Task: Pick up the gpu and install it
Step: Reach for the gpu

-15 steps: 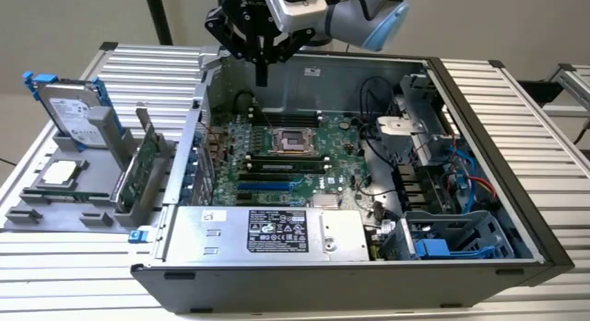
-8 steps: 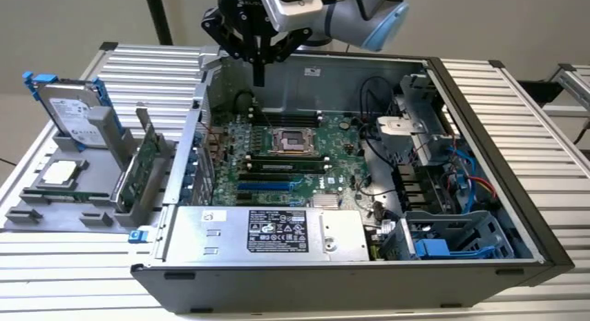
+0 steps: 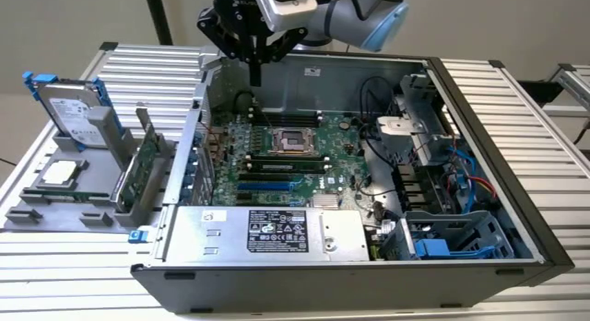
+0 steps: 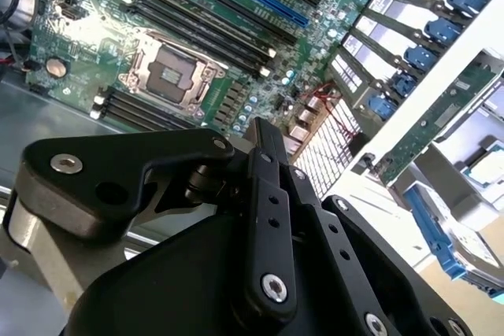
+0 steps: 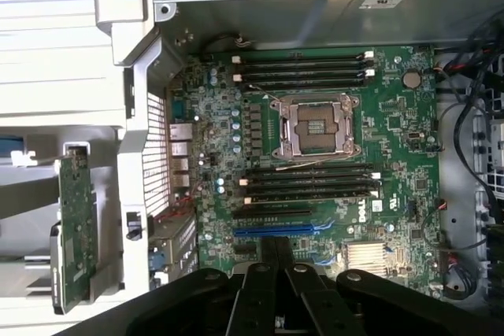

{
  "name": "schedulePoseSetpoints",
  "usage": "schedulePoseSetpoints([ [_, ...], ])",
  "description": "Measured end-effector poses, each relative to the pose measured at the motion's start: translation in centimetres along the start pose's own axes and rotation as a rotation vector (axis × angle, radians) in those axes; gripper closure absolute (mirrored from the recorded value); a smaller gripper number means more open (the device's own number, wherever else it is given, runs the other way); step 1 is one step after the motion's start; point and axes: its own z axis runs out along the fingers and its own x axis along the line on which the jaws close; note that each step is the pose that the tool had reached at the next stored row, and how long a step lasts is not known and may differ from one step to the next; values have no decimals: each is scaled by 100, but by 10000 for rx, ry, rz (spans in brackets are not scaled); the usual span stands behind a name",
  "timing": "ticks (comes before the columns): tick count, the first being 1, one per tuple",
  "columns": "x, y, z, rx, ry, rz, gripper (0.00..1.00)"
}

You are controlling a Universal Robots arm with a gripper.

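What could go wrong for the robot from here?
The gripper hangs shut over the motherboard, so dipping could hit the bare socket. The gpu stands outside the case wall, which the arm might clip. The hard drive stands close beside it and might get knocked.

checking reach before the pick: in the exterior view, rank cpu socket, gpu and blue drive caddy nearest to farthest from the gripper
1. cpu socket, inside the case, nearly under the gripper
2. gpu, upright in the rack, exterior view's left
3. blue drive caddy, case's near corner, exterior view's right
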Motion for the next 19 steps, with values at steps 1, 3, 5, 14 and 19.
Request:
schedulePoseSetpoints([
  [1, 12, -1, 0, -1, -1, -5, 100],
  [3, 36, -2, 0, -1, 0, -15, 100],
  [5, 61, -4, -1, -2, 0, -24, 100],
  [14, 169, -11, -3, -2, 3, -74, 100],
  [19, 227, -15, -4, -3, 4, -99, 100],
])
